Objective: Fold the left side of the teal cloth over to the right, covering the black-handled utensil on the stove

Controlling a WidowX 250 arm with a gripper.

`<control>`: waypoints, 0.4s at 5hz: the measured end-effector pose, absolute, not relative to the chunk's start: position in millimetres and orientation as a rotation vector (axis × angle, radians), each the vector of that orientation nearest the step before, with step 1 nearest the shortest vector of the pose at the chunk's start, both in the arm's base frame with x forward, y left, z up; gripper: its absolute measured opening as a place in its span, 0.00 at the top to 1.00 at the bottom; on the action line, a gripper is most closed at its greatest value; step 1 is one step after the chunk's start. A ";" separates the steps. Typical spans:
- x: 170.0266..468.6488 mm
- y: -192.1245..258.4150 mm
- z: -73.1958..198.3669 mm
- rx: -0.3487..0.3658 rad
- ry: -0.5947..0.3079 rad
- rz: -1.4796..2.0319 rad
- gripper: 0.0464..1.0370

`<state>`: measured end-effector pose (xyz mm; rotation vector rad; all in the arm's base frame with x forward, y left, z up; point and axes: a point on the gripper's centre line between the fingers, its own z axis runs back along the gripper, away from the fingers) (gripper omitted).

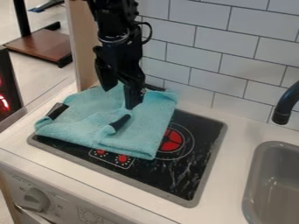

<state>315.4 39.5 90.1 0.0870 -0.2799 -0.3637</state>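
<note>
At the far left edge stands a dark panel [8,81] with a red glow, and behind it a brown-topped stand [41,45] on the floor. A round knob [35,199] sits on the pale front of the toy kitchen, below the surface [76,177].

A light blue cloth [79,127], loosely folded with uneven creases, lies over the left and rear part of the black stovetop [201,127]. One dark patch shows at its left edge and another near its middle. The tool [121,91] hangs over the rear half of the cloth, its two fingers apart, the right one reaching lower, down at the fabric. Whether cloth is caught between them, I cannot tell.

Right of the cloth, a red burner marking [171,140] is partly covered by its edge; red control markings [121,158] show in front of it. White tiles [225,57] line the wall behind. Farthest right, a black faucet [283,111] curves down above the grey sink [260,175], a basin set into the surface, well apart from the cloth.
</note>
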 end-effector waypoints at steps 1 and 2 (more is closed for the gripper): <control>310.9 39.6 82.7 0.077 -0.256 -0.358 0.04; 307.8 47.1 80.7 0.071 -0.249 -0.328 0.04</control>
